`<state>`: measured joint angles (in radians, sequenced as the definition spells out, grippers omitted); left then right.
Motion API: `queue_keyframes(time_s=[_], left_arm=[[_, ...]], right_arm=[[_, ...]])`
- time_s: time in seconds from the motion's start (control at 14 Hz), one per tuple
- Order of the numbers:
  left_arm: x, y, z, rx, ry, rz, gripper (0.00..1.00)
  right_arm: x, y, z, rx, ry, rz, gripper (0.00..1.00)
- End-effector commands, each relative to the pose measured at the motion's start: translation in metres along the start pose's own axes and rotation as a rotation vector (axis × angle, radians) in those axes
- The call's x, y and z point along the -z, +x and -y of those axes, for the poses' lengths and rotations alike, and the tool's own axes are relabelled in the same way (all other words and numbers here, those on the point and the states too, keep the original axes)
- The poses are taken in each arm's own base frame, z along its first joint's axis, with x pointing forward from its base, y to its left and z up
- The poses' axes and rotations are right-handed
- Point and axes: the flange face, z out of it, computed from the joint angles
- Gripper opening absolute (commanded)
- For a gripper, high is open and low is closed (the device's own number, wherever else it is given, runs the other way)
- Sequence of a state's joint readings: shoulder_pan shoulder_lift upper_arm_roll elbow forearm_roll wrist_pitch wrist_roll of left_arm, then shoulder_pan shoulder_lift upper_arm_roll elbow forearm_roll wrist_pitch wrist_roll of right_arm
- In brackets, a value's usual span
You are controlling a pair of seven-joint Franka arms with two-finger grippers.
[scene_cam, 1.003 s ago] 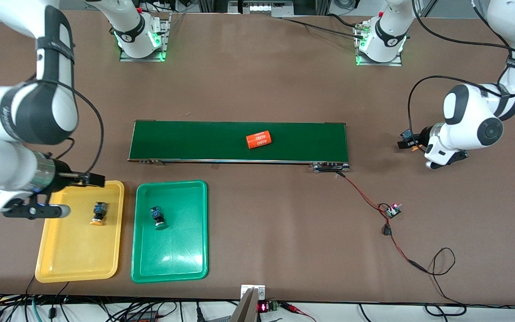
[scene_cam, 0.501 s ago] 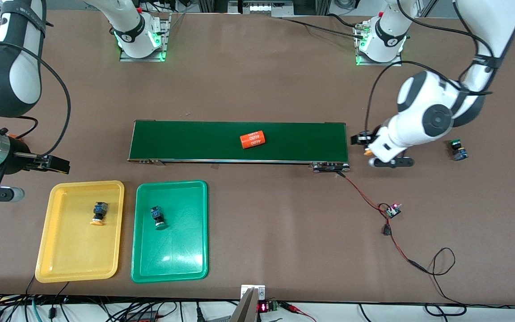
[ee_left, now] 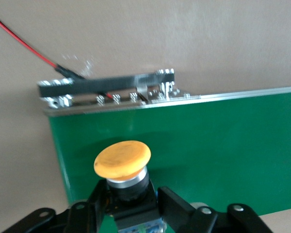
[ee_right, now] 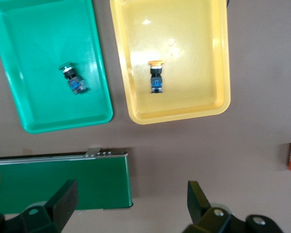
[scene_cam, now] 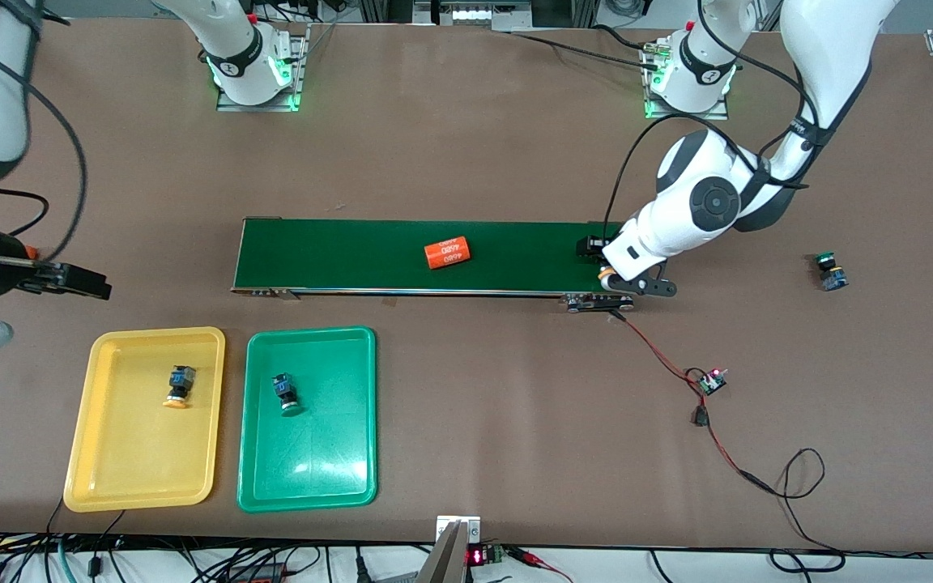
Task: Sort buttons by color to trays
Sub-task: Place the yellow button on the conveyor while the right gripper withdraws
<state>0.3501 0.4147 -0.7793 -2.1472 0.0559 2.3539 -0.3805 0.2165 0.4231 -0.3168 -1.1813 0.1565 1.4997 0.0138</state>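
Carrying a yellow-capped button over the belt

Left gripper (ee_left: 132, 204) grasps a yellow-capped button (ee_left: 122, 159) above the conveyor belt's (scene_cam: 353, 255) end. Right gripper (ee_right: 131, 201) hangs released over the table near the yellow tray (scene_cam: 122, 470). One button lies in each tray; a green-capped button (scene_cam: 829, 271) sits toward the left arm's end.

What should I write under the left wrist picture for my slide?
The left hand holds a yellow-capped button over the end of the green conveyor belt.

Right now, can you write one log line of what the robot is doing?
left end effector: holds yellow button over belt | right end effector: open, moving away | trays: one button each
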Motion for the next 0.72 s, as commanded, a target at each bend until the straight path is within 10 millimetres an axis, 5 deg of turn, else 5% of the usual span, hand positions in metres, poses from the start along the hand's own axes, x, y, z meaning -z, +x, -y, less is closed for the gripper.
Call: queue_keyframes(time_s=[0.0, 0.21, 0.43, 0.64], left_arm=[[-0.011, -0.014, -0.012, 0.012, -0.012, -0.022, 0.94], [0.0, -0.01, -0.011, 0.009, -0.009, -0.039, 1.0], [0.037, -0.002, -0.005, 0.028, 0.012, -0.109, 1.0], [0.079, 0.012, 0.037, 0.103, 0.044, -0.123, 1.0]], right_arm=[[0.005, -0.022, -0.018, 0.011, 0.009, 0.006, 1.0], [0.002, -0.037, -0.006, 0.052, -0.097, 0.004, 1.0], [0.012, -0.043, -0.008, 0.047, -0.095, -0.002, 1.0], [0.028, -0.05, -0.011, 0.056, -0.092, -0.032, 1.0]])
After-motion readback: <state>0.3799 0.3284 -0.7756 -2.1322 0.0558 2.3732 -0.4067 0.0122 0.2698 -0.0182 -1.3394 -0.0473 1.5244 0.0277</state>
